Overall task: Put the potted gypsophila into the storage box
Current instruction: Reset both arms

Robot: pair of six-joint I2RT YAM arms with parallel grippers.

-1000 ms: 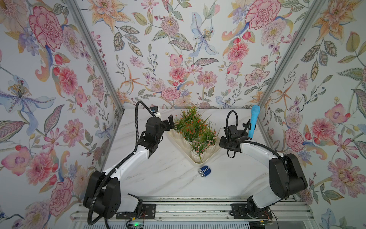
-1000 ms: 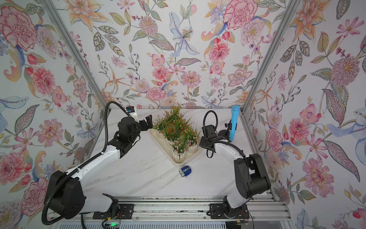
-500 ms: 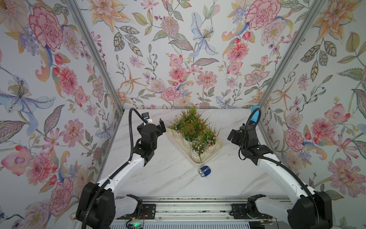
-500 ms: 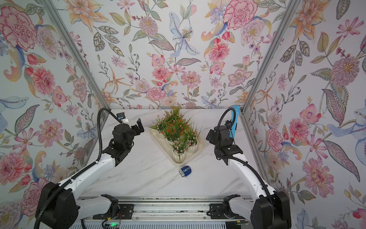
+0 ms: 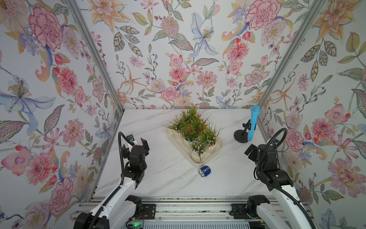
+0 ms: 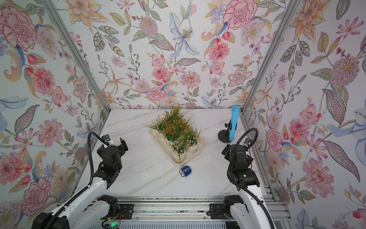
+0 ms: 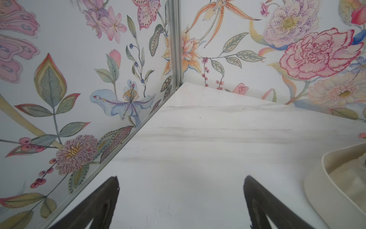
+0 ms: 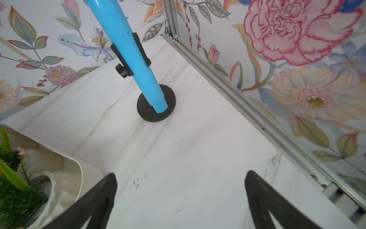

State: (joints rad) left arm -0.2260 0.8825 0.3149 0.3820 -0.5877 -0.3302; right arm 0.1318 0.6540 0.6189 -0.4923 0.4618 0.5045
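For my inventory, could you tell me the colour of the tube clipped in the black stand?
The tube is light blue, clearest in the right wrist view.

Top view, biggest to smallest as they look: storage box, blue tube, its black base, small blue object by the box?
1. storage box
2. blue tube
3. black base and small blue object look about alike; the tube partly hides the base, so no ranking.

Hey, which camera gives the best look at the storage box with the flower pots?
Both top views: the whole storage box shows, rim and all, with the potted gypsophila standing inside. The left wrist view catches only one rounded corner; the right wrist view shows a corner plus a few sprigs.
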